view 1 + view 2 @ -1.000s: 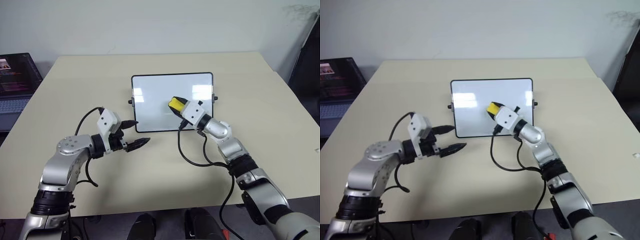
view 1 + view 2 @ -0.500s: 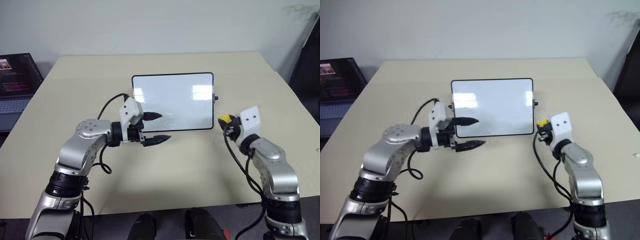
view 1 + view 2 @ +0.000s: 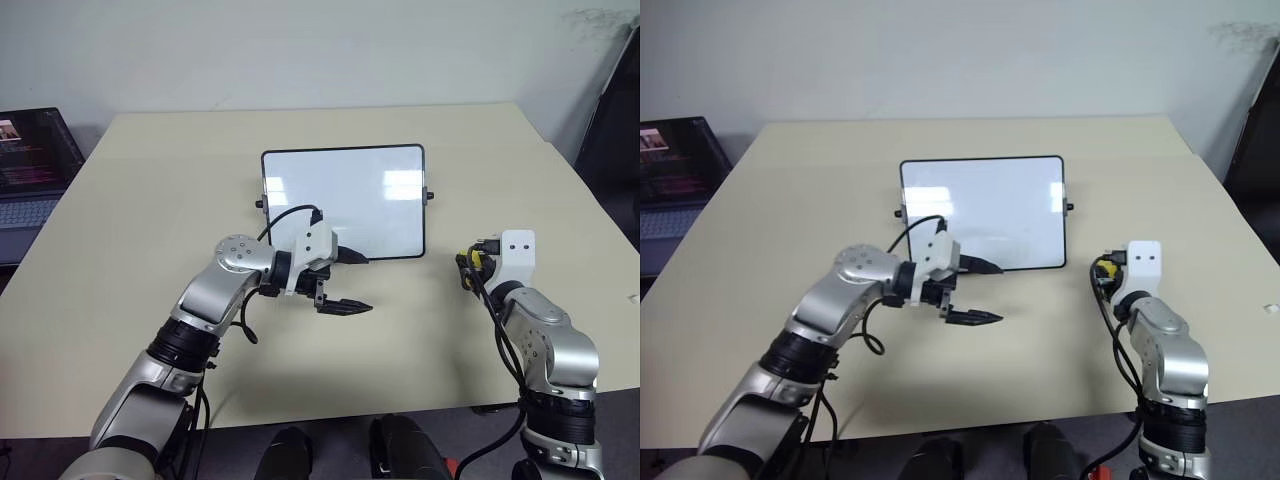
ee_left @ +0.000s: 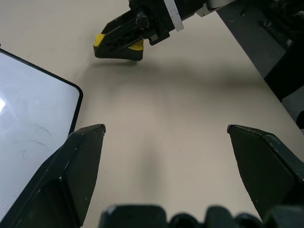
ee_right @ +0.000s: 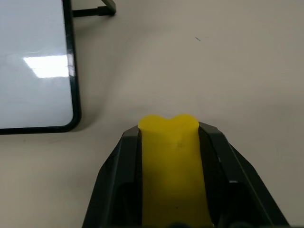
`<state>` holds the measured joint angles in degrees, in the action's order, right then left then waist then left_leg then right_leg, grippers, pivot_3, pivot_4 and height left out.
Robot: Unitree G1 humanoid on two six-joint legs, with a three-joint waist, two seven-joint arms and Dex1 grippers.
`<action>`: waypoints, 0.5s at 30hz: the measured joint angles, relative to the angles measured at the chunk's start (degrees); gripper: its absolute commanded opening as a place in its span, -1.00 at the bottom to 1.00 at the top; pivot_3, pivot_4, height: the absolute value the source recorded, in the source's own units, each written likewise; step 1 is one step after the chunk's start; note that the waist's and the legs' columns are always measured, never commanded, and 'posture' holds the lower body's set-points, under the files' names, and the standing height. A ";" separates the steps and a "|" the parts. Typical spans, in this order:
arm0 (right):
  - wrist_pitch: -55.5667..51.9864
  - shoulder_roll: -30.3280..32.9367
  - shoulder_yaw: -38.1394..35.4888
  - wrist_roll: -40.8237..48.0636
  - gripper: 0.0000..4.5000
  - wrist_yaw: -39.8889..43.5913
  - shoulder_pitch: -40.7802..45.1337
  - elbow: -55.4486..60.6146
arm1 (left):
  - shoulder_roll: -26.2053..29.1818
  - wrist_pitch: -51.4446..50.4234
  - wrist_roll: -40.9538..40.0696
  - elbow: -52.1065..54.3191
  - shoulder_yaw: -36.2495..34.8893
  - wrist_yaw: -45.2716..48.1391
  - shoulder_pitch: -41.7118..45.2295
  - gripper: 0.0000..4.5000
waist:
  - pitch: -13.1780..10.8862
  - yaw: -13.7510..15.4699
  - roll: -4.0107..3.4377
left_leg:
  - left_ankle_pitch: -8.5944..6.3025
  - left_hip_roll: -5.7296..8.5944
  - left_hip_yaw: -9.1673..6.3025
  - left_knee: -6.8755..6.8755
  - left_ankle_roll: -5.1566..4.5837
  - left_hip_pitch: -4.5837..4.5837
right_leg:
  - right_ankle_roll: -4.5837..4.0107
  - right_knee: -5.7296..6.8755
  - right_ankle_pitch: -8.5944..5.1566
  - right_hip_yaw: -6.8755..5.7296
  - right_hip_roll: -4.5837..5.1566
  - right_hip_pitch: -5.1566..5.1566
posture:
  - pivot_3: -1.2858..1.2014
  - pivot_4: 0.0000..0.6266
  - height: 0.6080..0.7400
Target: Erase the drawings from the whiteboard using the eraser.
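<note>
Two grippers are up on my screens. My right gripper [image 5: 168, 137] is clamped on the eraser [image 5: 170, 161]: in the right wrist view the yellow block sits squeezed between the two black fingers [image 5: 118, 166], its rounded end poking out just past their tips. From the head camera I see that gripper holding the eraser [image 3: 470, 258] down on the bare desk [image 3: 180, 180], off the right edge of the whiteboard [image 3: 345, 200] and apart from its frame. The left wrist view shows the same thing from the other side, with the eraser [image 4: 100, 39] pinched in the black fingers and a soft shadow on the desk beside it.

My left gripper [image 3: 350, 282] stands wide open and holds nothing. One finger [image 3: 350, 257] lies over the bottom edge of the whiteboard, near the middle of that edge; I cannot tell whether it touches the frame. The other finger [image 3: 345, 307] hangs over the desk in front of the board.

The whiteboard stands propped up in the middle of the desk. Its surface reads as glossy white with reflections, and only faint grey traces show near its corner [image 4: 33, 137]. A laptop [image 3: 30, 170] is open at the far left.
</note>
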<state>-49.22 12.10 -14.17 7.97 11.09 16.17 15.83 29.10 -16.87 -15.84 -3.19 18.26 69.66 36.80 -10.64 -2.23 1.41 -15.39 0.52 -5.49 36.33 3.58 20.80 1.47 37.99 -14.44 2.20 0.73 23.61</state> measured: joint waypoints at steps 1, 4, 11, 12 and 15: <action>0.08 0.02 0.01 0.04 -0.45 -0.09 0.00 -0.35 | -0.25 0.02 0.13 -0.01 0.00 0.00 0.09 1.00 | 0.00 -0.01 0.00 | 0.00 0.00 0.00 0.00 0.00 0.00 | 0.00 0.00 0.00 0.00 0.00 0.00 | 0.03 -0.52 1.00; 0.37 0.11 0.10 0.11 -0.29 -0.19 -0.02 -0.91 | -0.41 0.04 0.51 -0.02 0.00 -0.08 0.13 1.00 | 0.00 -0.12 0.00 | 0.00 0.00 -0.01 0.00 -0.01 -0.02 | 0.00 0.02 0.00 -0.01 -0.01 0.00 | 0.03 -0.52 1.00; 1.76 0.37 0.27 0.36 0.75 -0.24 0.20 -3.25 | -0.54 0.05 0.94 -0.02 -0.05 -0.52 0.07 1.00 | 0.00 -0.12 0.00 | 0.00 0.00 0.00 0.01 -0.01 -0.01 | 0.00 0.03 0.00 -0.01 -0.01 0.00 | 0.03 -0.52 1.00; 2.06 0.54 0.22 0.43 0.91 -0.23 0.37 -3.63 | -0.55 0.06 0.98 -0.02 -0.09 -0.82 -0.03 1.00 | 0.00 -0.12 0.00 | 0.00 -0.01 0.00 0.01 -0.01 -0.02 | 0.00 0.03 0.00 0.00 -0.01 0.00 | 0.03 -0.52 1.00; 3.82 0.59 -0.32 0.69 0.96 -0.41 0.67 -4.24 | -0.64 0.14 1.13 0.00 -0.71 -2.68 -0.66 1.00 | 0.00 -0.13 0.00 | 0.00 -0.01 0.00 0.01 -0.01 -0.02 | 0.00 0.03 0.00 0.00 -0.01 0.00 | 0.03 -0.52 1.00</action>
<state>-45.39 12.68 -14.49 8.66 10.68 16.84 11.58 28.46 -16.73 -14.71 -3.19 17.56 66.98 36.14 -10.64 -2.36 1.41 -15.40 0.51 -5.50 36.34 3.57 20.78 1.47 38.02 -14.44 2.20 0.72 23.61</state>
